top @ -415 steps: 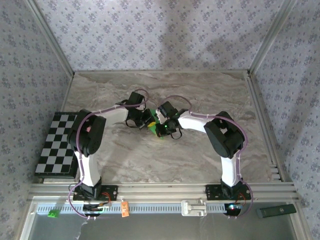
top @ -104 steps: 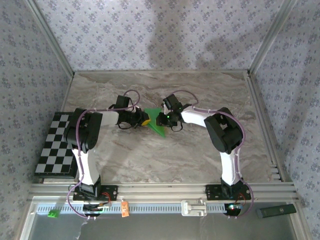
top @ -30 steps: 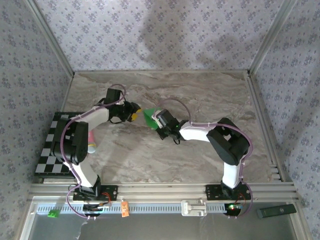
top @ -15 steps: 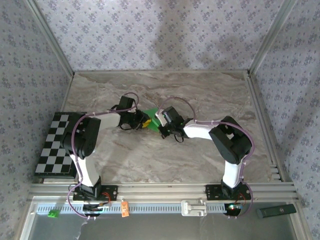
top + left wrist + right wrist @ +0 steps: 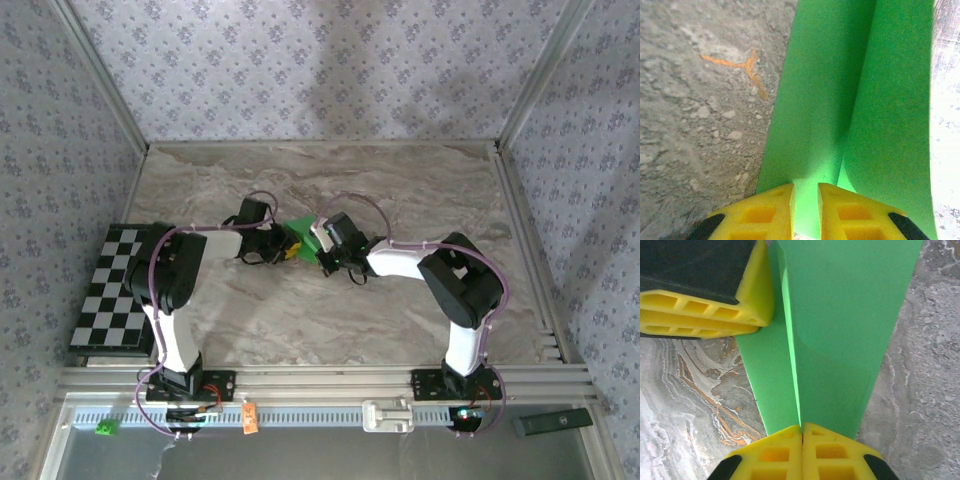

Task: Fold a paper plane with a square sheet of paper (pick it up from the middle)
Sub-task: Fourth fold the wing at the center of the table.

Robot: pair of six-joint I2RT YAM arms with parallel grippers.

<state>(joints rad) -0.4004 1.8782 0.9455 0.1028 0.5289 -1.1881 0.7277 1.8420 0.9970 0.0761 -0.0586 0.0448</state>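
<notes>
- The folded green paper (image 5: 298, 231) is thin, plain and bright green. Its long panels meet at a sharp centre crease.
- From above it shows as a small patch near the middle of the table (image 5: 400, 190), slightly toward 11 o'clock.
- In the left wrist view the paper (image 5: 860, 100) runs from 6 to 12 o'clock, its crease free of the left gripper (image 5: 806, 200).
- In the right wrist view it (image 5: 840, 330) tapers toward 6 o'clock, where the crease is pinched in the right gripper (image 5: 802, 440).

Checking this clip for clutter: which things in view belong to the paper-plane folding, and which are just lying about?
Part of the job: green paper, left claw, right claw.
Lying about: checkered board, small green cube, orange tag, white clip, black bar.
</notes>
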